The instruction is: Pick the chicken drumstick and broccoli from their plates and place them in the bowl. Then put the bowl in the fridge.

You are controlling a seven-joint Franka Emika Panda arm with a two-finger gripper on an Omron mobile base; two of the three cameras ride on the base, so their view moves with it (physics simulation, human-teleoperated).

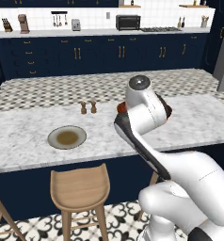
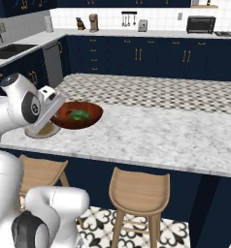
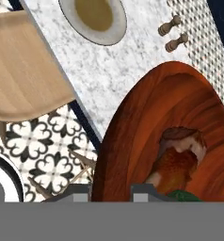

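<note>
Marble table (image 2: 161, 135) ahead; my fingers (image 3: 111, 190) grip the red-brown bowl (image 2: 90, 116) at its 6 o'clock rim, broccoli (image 2: 79, 115) and chicken drumstick (image 3: 177, 162) inside.

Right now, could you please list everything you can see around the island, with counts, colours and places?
bowl: one, glossy red-brown, raised at the counter edge, at the gripper
broccoli: one, green, in the bowl
chicken drumstick: one, brown, in the bowl
grey plate: one, olive-beige centre, on the marble island counter
shakers: two, brown, on the counter behind the plate
stools: wooden, under the island
toaster oven: one, black, back counter
gripper: dark fingertips astride the bowl's rim
</note>
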